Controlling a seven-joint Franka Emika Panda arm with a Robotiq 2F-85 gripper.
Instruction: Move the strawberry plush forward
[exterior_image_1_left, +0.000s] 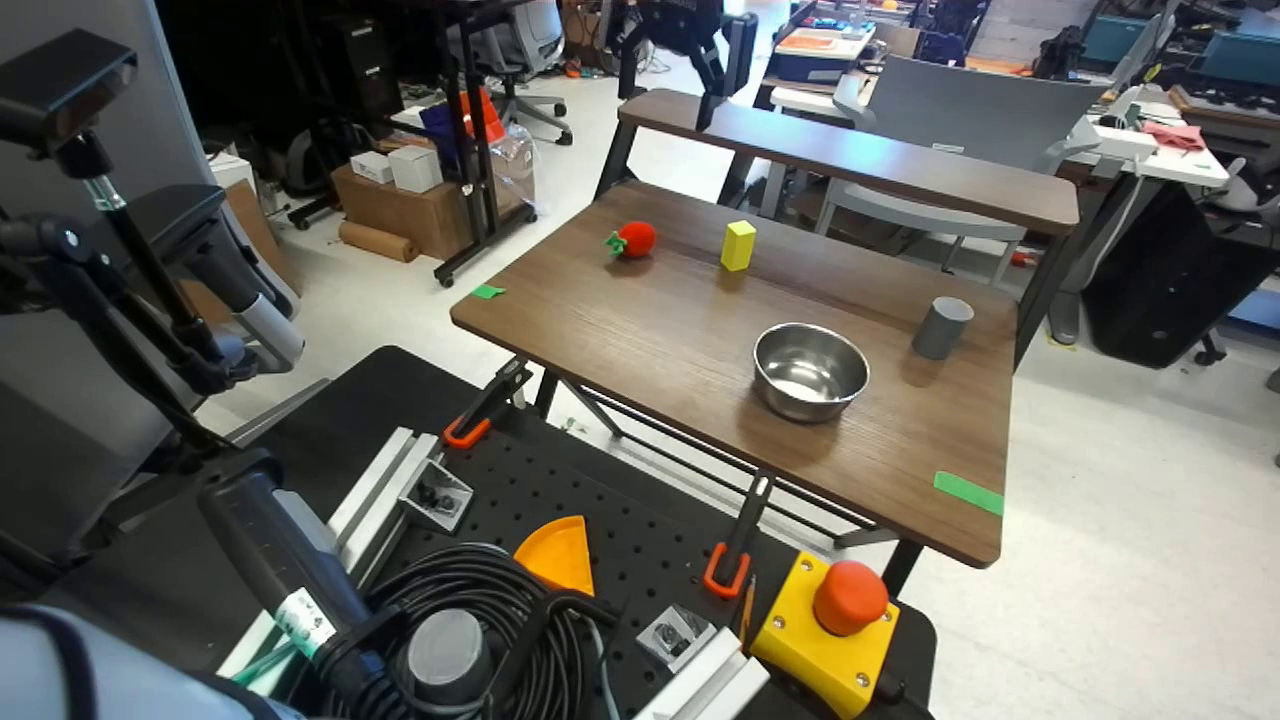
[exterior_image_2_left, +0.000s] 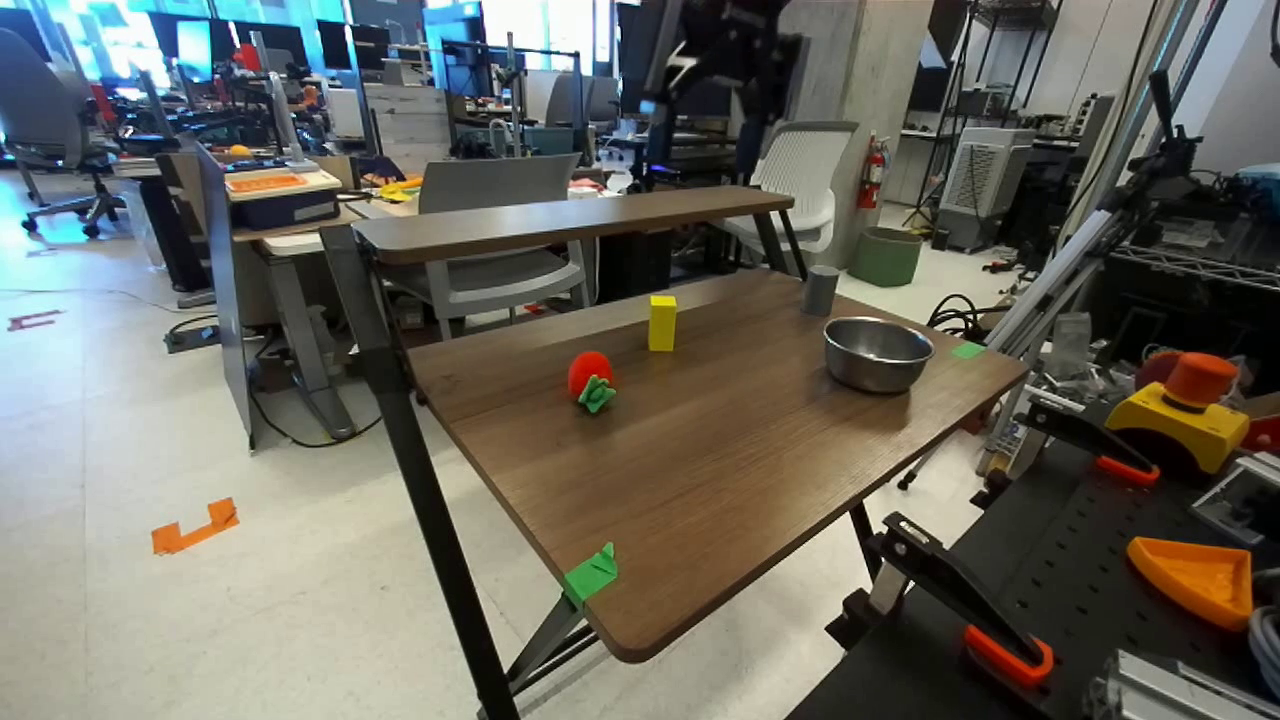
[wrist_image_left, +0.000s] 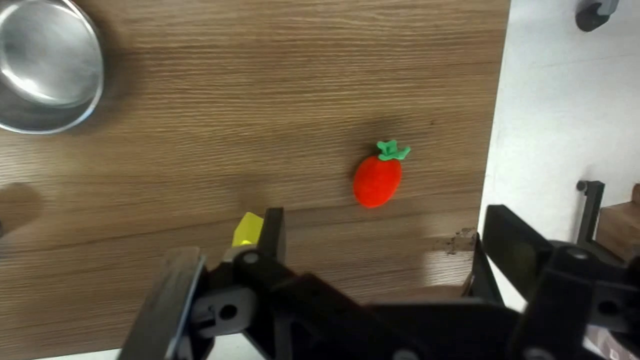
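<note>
Strawberry plush (wrist_image_left: 377, 181), green top (wrist_image_left: 393, 151) toward the top, lies right of centre in your wrist view, on the wooden table (wrist_image_left: 240, 115) — though nearest of all, across the bottom, is your gripper (wrist_image_left: 386, 214), fingers (wrist_image_left: 272, 231) wide apart. Past it you also have the yellow block (wrist_image_left: 247, 230), partly hidden, left of centre, and the metal bowl (wrist_image_left: 49, 55), cut off at upper left; farthest, pale floor (wrist_image_left: 555, 115) at right.

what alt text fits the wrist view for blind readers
A red plush strawberry with a green top lies on a brown wood-grain tabletop beyond the open black gripper. A round shiny metal bowl is cut off at upper left; the gripper partly hides a yellow block.
</note>
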